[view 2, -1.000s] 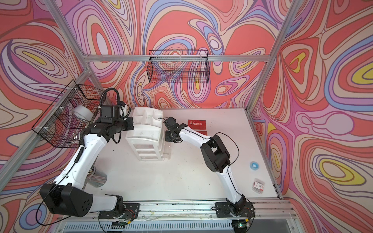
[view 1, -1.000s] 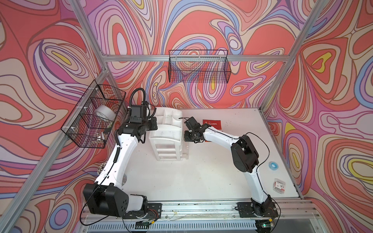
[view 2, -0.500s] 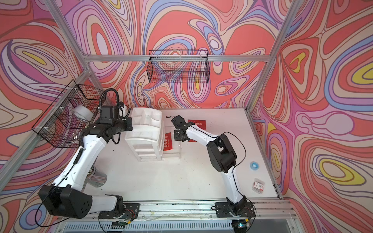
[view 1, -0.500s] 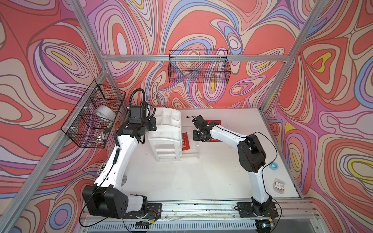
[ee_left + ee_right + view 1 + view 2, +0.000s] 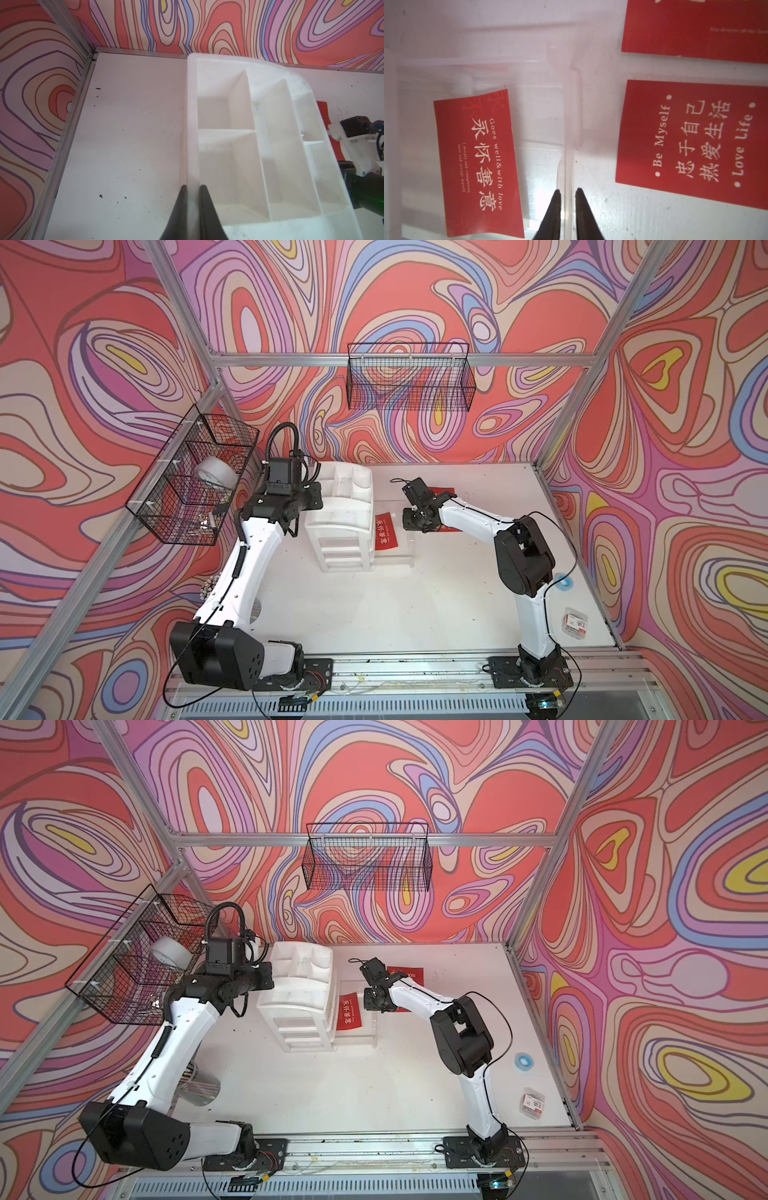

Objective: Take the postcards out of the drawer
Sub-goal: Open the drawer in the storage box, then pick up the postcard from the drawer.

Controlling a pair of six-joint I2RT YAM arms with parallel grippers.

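The clear drawer (image 5: 411, 547) (image 5: 374, 1029) stands pulled out to the right of the white organizer (image 5: 340, 506) (image 5: 228, 124). One red postcard (image 5: 386, 531) (image 5: 477, 164) lies inside it. Two more postcards (image 5: 691, 143) (image 5: 695, 29) lie on the table just past the drawer's front, partly hidden by my right arm in both top views. My right gripper (image 5: 568, 190) (image 5: 411, 524) straddles the drawer's front wall (image 5: 569, 124), jaws slightly open with thin gaps beside the wall. My left gripper (image 5: 193, 188) is shut on the organizer's side wall.
A wire basket (image 5: 195, 485) holding a tape roll (image 5: 216, 475) hangs on the left wall, and another basket (image 5: 409, 381) on the back wall. A small clear labelled box (image 5: 575, 624) and a blue ring (image 5: 565, 583) lie at the table's right edge.
My right gripper has drawn the drawer out to the right, uncovering the card in it, and its jaws have just loosened off the front wall. The left arm has not moved.
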